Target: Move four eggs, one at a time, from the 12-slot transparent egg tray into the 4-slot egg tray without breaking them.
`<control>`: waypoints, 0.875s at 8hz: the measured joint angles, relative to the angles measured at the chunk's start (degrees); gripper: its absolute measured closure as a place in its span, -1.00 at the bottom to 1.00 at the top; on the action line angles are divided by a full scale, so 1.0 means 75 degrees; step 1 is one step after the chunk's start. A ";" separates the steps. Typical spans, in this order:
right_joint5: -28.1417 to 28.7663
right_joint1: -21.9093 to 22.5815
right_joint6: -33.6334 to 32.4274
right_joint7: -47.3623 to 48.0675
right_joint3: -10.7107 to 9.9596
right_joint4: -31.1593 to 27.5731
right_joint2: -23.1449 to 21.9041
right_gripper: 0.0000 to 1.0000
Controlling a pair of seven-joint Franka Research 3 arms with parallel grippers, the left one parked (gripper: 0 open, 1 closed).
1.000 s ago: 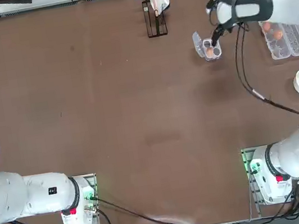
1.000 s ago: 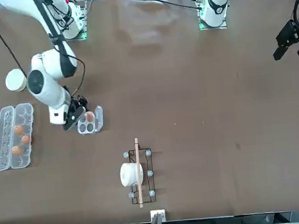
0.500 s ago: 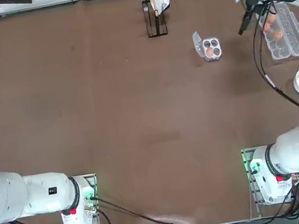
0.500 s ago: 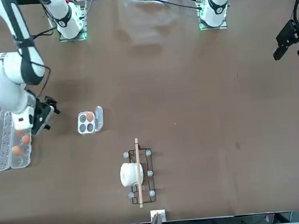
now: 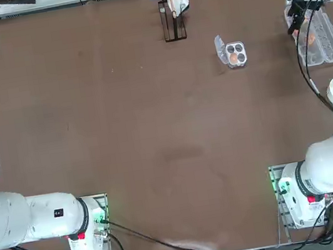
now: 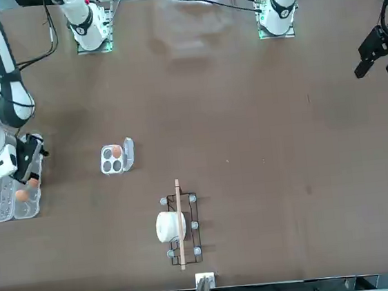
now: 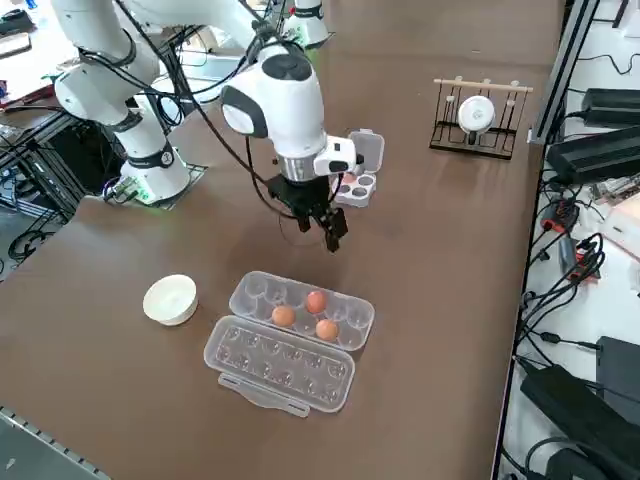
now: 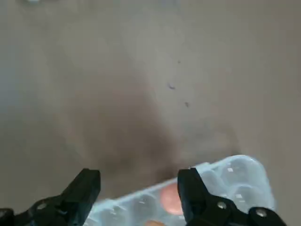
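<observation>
Three eggs (image 7: pixel 315 301) sit beneath the spread, empty right tool (image 7: pixel 322 228); white bowl (image 7: pixel 170 298) lies nearby.

A wide brown matte table (image 5: pixel 155 133) fills the scene. Black cables (image 7: pixel 560 290) and dark equipment boxes (image 7: pixel 600 150) lie on the pale floor beside its edge.

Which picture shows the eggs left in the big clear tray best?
The right side view: three eggs sit unblocked in the 12-slot tray. In the top and front views the arm partly covers them. The right wrist view catches one between the open right gripper.
</observation>
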 joint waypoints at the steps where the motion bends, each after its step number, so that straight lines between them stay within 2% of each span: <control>1: -0.0006 -0.0136 0.0099 -0.0663 0.0000 0.0285 0.0291 -1.00; 4: -0.0011 -0.0396 0.0121 -0.1959 0.0002 0.1056 0.1022 -0.98; 7: -0.0014 -0.0675 0.0115 -0.2399 0.0001 0.1195 0.1345 -0.97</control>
